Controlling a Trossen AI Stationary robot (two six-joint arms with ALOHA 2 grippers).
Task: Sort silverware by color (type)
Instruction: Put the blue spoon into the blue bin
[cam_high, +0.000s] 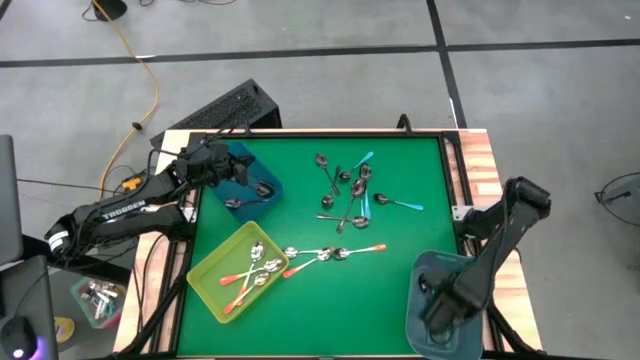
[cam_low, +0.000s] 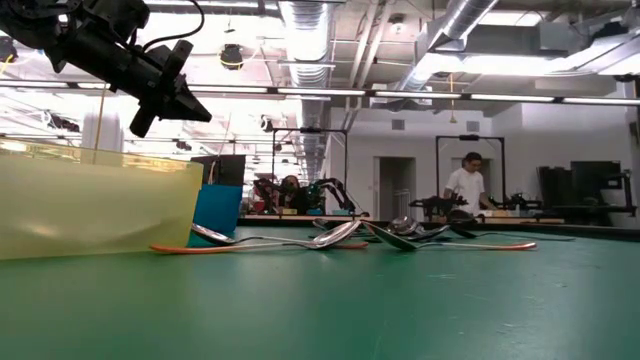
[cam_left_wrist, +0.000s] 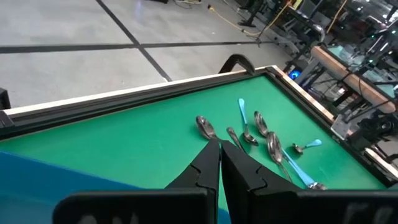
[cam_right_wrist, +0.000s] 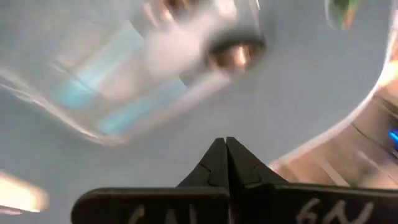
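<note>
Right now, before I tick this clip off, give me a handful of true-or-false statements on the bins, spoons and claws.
1. The yellow-green bin holds orange-red handled spoons. True.
2. The left claw grips a spoon. False: it is shut on nothing, above the blue bin.
3. The right claw is over the grey-teal bin. True.
4. Every teal-blue handled spoon is already binned. False: several lie loose on the green mat near its far side.
5. No orange-red handled spoon is left on the mat. False: a few lie beside the yellow-green bin.
</note>
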